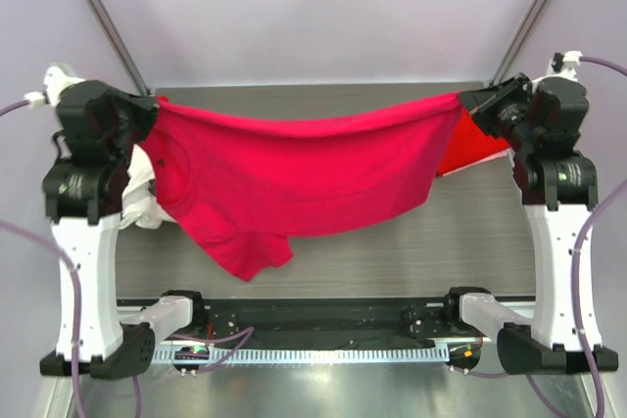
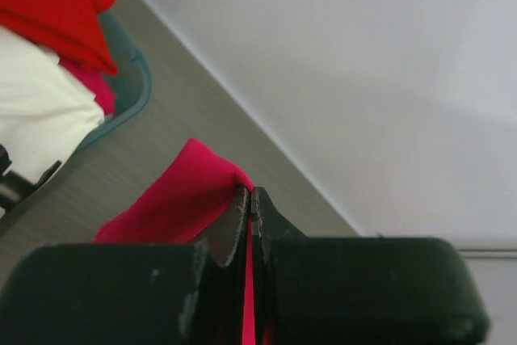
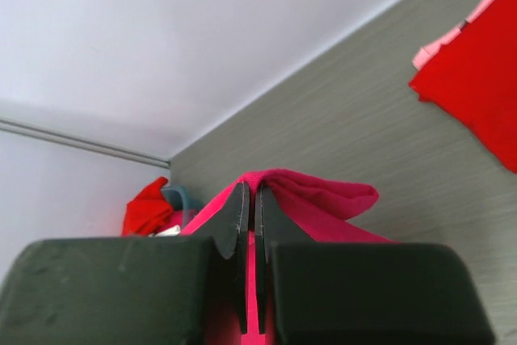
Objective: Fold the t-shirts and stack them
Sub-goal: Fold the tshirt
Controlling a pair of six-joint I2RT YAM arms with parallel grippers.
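Grey bench [image 1: 392,252] under pale walls; the crimson t-shirt [image 1: 294,178] hangs stretched above it, your left fingers [image 2: 271,220] and right fingers [image 3: 273,217] each clenched on an edge; pull wider and a thin pinch could slip.

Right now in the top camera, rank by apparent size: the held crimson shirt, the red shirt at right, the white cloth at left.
1. Largest by far: crimson shirt.
2. Tied: red shirt and white cloth. They show as similar small patches, both partly hidden, so I won't rank them.
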